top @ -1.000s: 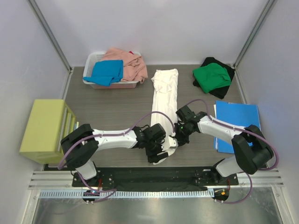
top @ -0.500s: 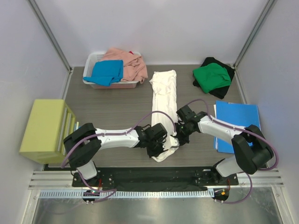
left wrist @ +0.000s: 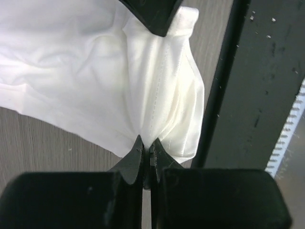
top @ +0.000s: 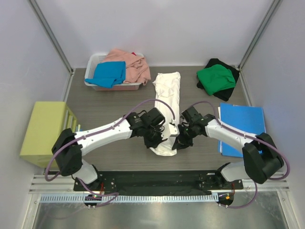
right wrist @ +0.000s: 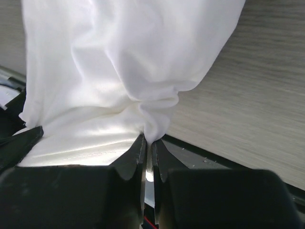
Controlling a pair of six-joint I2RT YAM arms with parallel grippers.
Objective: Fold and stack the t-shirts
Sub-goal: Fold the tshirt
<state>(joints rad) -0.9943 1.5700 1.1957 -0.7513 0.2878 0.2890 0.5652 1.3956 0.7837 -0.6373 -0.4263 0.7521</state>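
A white t-shirt [top: 167,90], folded into a long strip, lies in the middle of the table and runs from the far side toward me. Its near end is bunched and raised off the wood. My left gripper [top: 161,136] is shut on that end's hem [left wrist: 164,95], with cloth pinched between the fingertips [left wrist: 147,145]. My right gripper [top: 178,138] is shut on the same end from the right, and a fold of white cloth [right wrist: 119,62] hangs from its tips [right wrist: 147,140]. Further t-shirts: a green one [top: 216,78] rests on a black one [top: 228,90] at the far right.
A white basket [top: 93,62] at the far left holds a bright blue t-shirt [top: 109,73] and a salmon pink one [top: 133,64]. A flat blue folder [top: 242,124] lies at the right. A yellow-green box [top: 45,131] stands at the left edge.
My left gripper went from open to shut on the white shirt's near end. That gripper then moved away from the near edge, lifting that end toward the far side.
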